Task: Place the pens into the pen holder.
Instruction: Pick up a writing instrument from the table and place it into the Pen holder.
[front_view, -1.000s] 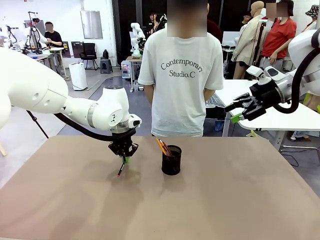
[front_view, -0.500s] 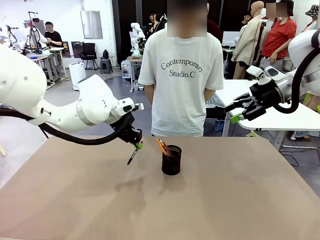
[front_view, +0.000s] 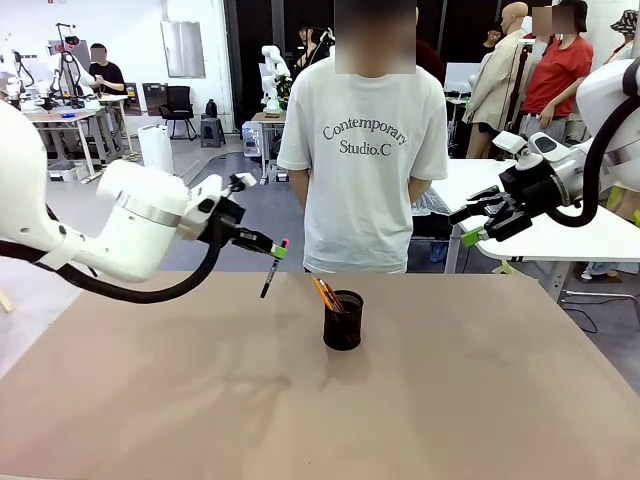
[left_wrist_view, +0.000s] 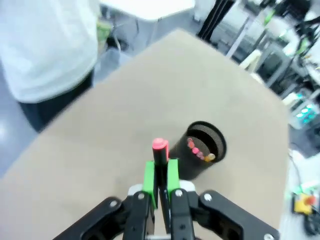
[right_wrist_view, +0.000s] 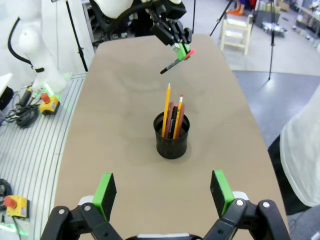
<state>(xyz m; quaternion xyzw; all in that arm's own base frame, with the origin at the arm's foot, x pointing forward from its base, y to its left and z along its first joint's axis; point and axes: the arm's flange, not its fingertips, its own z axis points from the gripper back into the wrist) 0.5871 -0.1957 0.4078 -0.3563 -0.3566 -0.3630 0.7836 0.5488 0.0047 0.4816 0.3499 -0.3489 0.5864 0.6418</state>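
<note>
My left gripper (front_view: 278, 249) clenched a black pen (front_view: 271, 273), its lower end blurred; right gripper (front_view: 474, 228) gaped to the right of the pen holder (front_view: 343, 319).

Person (front_view: 362, 150), brown table (front_view: 450, 400), perhaps chairs.

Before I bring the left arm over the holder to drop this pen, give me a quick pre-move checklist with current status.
1. Left claw shut on the pen: ok, pinched near its pink-red top end, body hanging down.
2. Pen clear of the table: ok, held in the air to the left of the holder.
3. Holder upright: ok.
4. Room in the holder: ok, pencils stand in it, with open space beside them.
5. Right claw out of the path: ok, open, raised off to the right.
6. Person's hands away from the holder: ok, arms at their sides behind the table.
</note>
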